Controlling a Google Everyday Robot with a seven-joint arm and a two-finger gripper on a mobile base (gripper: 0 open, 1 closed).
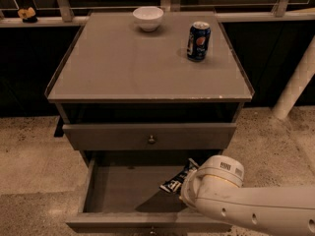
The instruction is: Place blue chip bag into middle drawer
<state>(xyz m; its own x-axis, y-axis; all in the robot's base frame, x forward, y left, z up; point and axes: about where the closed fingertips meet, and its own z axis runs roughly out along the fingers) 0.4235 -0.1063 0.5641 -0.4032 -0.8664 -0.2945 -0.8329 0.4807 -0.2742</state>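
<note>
The blue chip bag (pixel 176 180) hangs tilted over the right part of the open middle drawer (pixel 123 188), casting a shadow on the drawer floor. My gripper (pixel 190 180) reaches in from the lower right behind the white wrist housing (pixel 216 181) and is shut on the bag's right end. The fingers are mostly hidden by the wrist. The drawer's front edge and knob (pixel 150 228) sit at the bottom of the camera view.
The upper grey drawer front (pixel 98 135) with its knob is shut above. On the cabinet top (pixel 123 68) stand a white bowl (pixel 148 17) and an upright blue soda can (pixel 198 41). A white post (pixel 295 82) stands to the right. Speckled floor surrounds the cabinet.
</note>
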